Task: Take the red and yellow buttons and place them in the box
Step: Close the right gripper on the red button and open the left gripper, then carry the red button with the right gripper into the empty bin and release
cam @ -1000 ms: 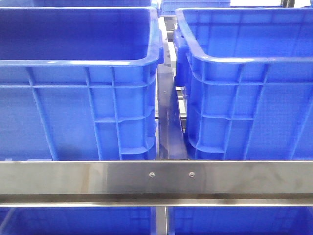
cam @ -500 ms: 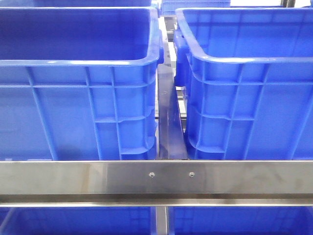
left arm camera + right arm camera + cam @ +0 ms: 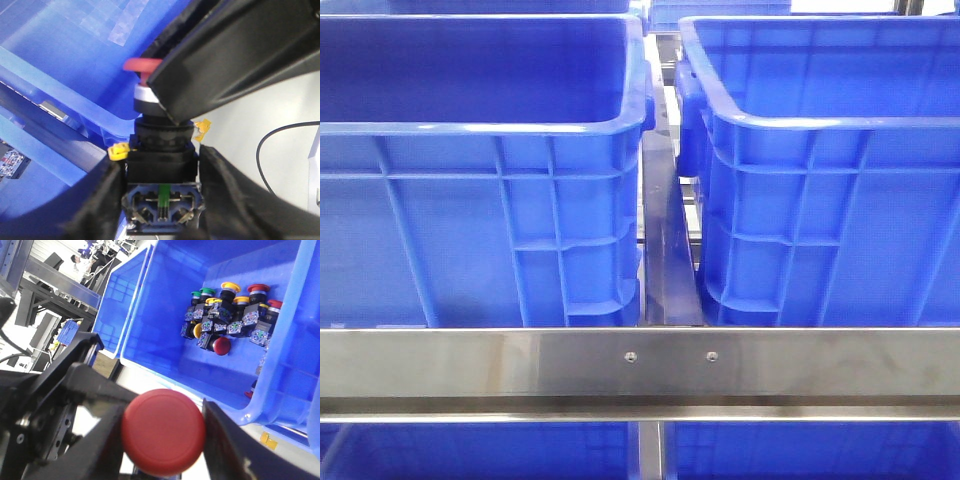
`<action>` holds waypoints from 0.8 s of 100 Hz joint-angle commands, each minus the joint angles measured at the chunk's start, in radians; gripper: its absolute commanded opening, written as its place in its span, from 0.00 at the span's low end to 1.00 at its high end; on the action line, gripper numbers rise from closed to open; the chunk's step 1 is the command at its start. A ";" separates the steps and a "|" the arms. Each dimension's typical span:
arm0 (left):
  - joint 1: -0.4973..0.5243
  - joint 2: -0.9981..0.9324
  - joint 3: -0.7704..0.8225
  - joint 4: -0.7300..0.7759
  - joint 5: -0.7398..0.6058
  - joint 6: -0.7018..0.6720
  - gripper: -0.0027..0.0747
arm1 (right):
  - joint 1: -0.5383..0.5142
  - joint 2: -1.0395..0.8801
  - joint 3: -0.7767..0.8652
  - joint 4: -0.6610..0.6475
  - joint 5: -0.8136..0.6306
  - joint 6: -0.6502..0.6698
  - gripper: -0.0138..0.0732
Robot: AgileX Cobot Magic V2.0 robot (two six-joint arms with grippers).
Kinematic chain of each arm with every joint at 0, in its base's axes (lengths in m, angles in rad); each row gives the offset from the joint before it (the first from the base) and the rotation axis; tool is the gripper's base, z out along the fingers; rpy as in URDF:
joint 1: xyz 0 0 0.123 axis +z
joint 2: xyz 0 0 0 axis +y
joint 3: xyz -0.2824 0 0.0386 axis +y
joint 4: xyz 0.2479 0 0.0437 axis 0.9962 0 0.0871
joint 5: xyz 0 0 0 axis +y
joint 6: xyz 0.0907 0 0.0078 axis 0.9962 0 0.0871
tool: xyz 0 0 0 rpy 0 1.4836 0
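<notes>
Blue fills the front view: two big crates stand side by side, the left crate (image 3: 480,170) and the right crate (image 3: 830,180), with a thin gap between them. A shiny steel bar (image 3: 640,365) runs across the lower part of the picture. No arm and no button shows in this view.

In the left wrist view, the left pincer (image 3: 160,195) is clenched on a red button (image 3: 142,65). The button's black body sits right between the two black fingers (image 3: 100,200), low in the middle of the picture. Its red cap pokes up above them, partly hidden behind a big black part. A blue crate wall (image 3: 60,60) fills the upper left.

In the right wrist view, the right pincer (image 3: 162,440) grips a second red button (image 3: 164,431). Its round red top sits at the bottom middle of the picture, squeezed between the fingers on both sides. Up in the upper right, a blue box (image 3: 165,330) holds a pile of buttons (image 3: 227,312) with red, yellow and green caps, well apart from the pincer.
</notes>
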 commanded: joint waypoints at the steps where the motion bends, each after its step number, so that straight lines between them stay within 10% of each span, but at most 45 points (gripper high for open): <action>1: -0.007 -0.037 -0.031 -0.018 -0.065 -0.009 0.64 | -0.003 -0.014 -0.036 0.071 0.025 -0.018 0.32; 41: 0.041 -0.066 -0.031 -0.012 -0.071 -0.029 0.74 | -0.005 -0.016 -0.038 0.071 -0.124 -0.082 0.32; 80: 0.323 -0.273 0.180 -0.007 -0.173 -0.085 0.74 | -0.005 -0.016 -0.038 0.071 -0.235 -0.125 0.32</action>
